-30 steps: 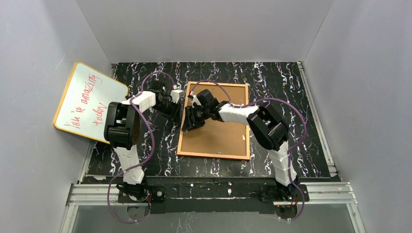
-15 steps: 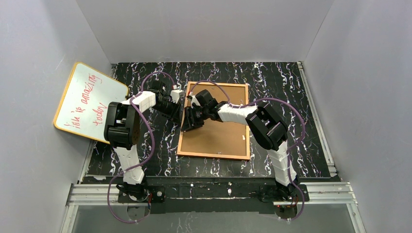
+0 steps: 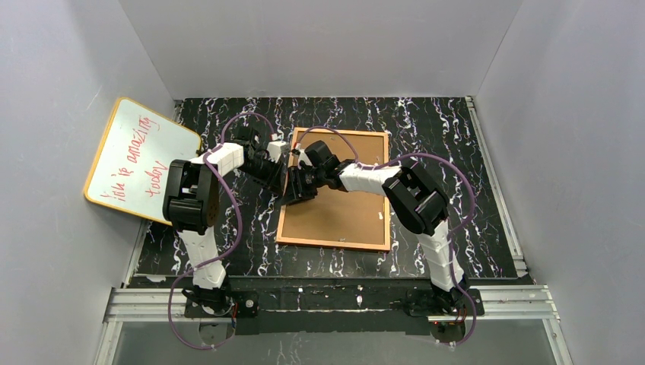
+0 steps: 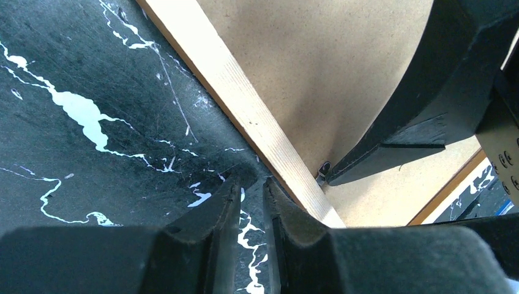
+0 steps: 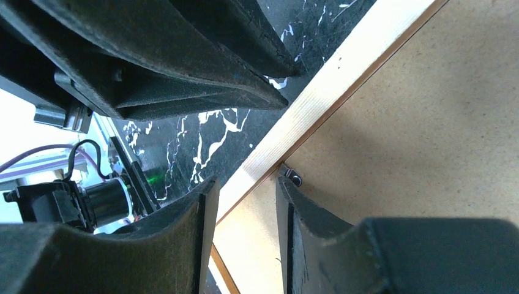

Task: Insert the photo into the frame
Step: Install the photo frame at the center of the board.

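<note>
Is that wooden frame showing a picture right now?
No, the frame lies on the table with only its plain brown board facing up.

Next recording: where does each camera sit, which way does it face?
Top external: above, behind the bases, looking down at the orange-brown wooden picture frame lying back-up; left arm and right arm show.
Left wrist: on its arm, looking past the left gripper at the frame's pale rail.
Right wrist: likewise, past the right gripper.
Shared: both wrist views show one dark tab.
</note>
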Available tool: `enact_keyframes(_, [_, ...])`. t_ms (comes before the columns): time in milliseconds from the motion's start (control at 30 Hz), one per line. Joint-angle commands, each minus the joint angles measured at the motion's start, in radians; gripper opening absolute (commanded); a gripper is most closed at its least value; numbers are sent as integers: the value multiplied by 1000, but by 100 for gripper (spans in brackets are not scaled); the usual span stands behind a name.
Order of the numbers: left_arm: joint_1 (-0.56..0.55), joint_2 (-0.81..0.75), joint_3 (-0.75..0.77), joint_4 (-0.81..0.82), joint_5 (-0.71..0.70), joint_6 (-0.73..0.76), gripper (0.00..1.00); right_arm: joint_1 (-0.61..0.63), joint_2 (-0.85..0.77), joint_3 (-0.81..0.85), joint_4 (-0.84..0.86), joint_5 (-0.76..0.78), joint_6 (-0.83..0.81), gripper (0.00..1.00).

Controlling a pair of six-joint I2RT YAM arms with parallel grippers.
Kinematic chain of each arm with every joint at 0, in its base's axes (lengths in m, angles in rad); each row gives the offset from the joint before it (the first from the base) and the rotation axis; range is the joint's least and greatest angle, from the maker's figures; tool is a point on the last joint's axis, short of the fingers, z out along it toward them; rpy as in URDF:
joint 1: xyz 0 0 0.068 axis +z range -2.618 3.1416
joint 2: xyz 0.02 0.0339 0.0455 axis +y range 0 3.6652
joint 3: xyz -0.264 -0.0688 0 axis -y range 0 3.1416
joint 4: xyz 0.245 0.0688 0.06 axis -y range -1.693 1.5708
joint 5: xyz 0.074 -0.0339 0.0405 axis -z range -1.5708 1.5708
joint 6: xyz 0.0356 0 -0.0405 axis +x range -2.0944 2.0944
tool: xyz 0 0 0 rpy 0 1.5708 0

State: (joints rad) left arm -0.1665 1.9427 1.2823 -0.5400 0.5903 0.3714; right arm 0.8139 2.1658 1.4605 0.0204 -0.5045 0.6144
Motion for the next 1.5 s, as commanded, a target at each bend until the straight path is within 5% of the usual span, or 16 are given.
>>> enact_keyframes(0, [-3, -31, -16, -36, 12, 24, 19, 11, 26, 27, 14, 23, -8, 48])
enact_keyframes(433, [-1, 15, 58, -28, 33, -31, 17, -130, -148, 17, 26, -10, -22, 61])
enact_keyframes(767, [-20, 44, 52, 4, 57, -57, 16, -281, -22, 133, -11, -4, -68, 60])
enact_keyframes(1467, [-55, 44, 23, 33, 58, -68, 14, -267, 257, 427, -44, -34, -14, 57])
